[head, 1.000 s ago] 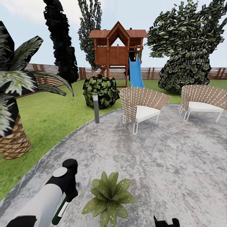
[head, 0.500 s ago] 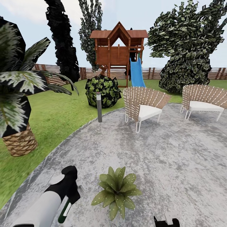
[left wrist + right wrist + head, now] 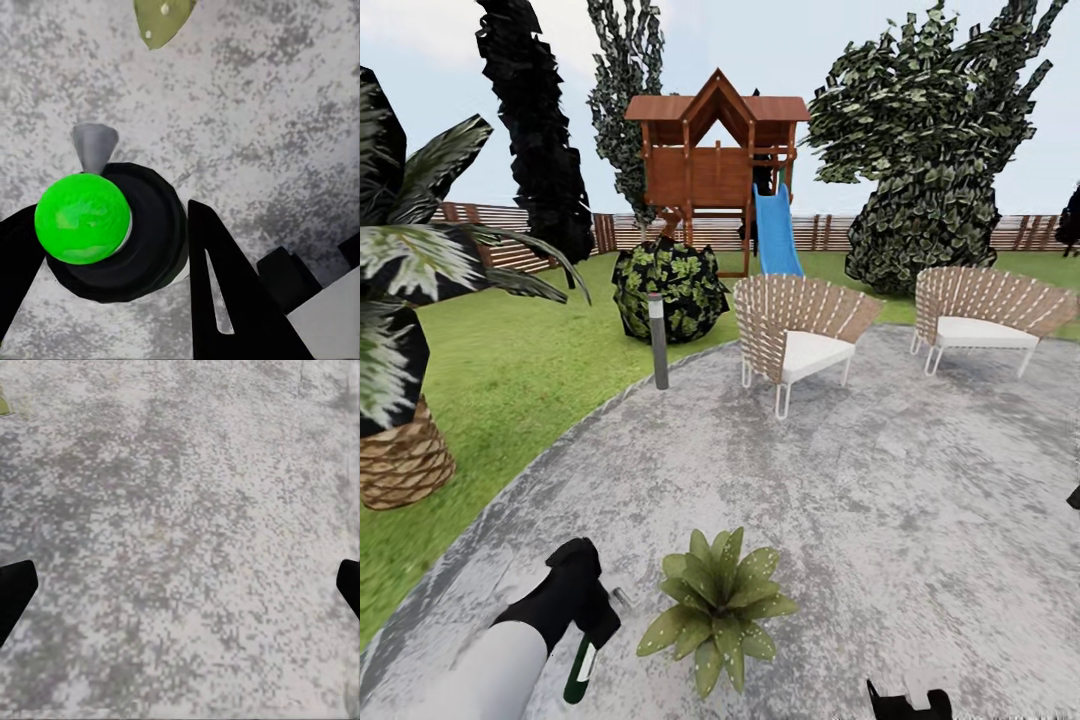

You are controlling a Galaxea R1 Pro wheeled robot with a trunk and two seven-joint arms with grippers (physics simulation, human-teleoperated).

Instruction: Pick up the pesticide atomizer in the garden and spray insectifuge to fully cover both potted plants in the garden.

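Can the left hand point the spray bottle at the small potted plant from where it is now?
Probably yes. The left hand holds the spray bottle just beside the potted plant on the stone patio, and nothing stands between them. The grey nozzle already faces toward a leaf.

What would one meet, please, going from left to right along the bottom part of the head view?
Left gripper holding the pesticide atomizer → potted plant → right gripper, all over the stone patio.
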